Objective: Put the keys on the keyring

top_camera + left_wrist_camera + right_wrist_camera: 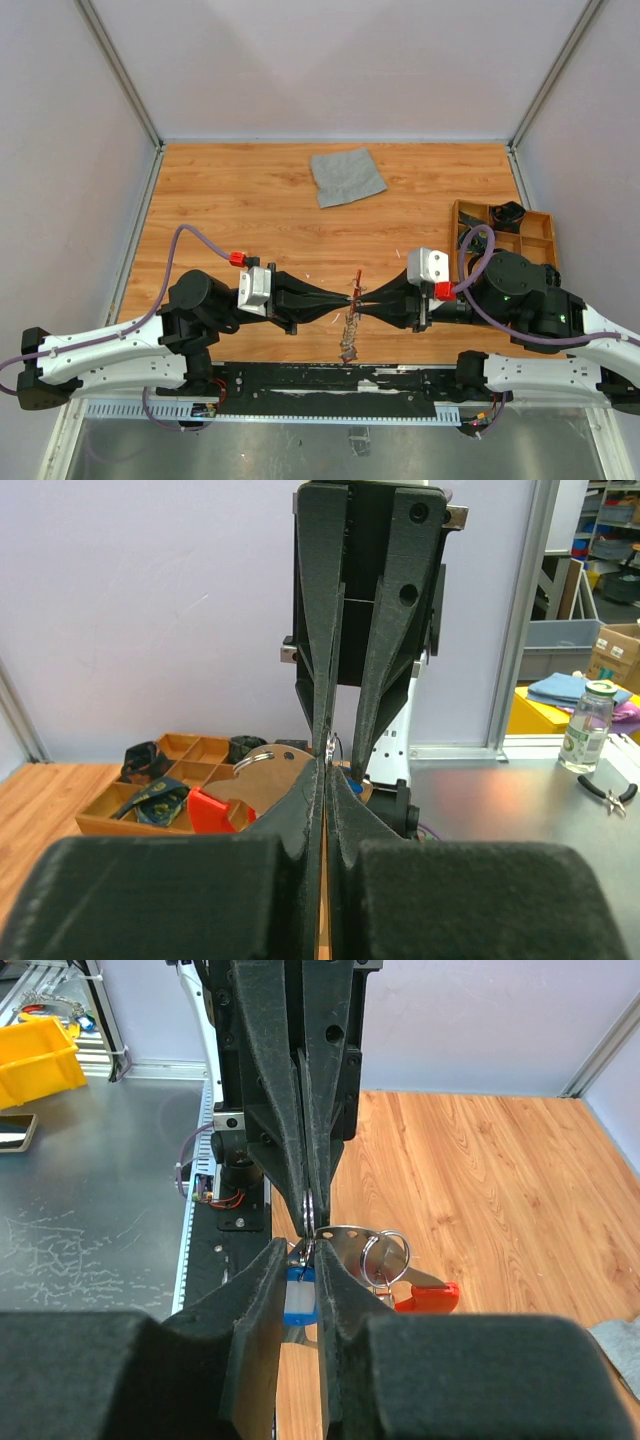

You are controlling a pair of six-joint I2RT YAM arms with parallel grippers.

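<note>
The left gripper (349, 297) was clenched on the thin, slippery keyring (425, 1298), which hung between it and the right gripper (303, 1253), and that one was still closing near a light blue-headed key (298, 1301), probably best held by its plastic head.
</note>
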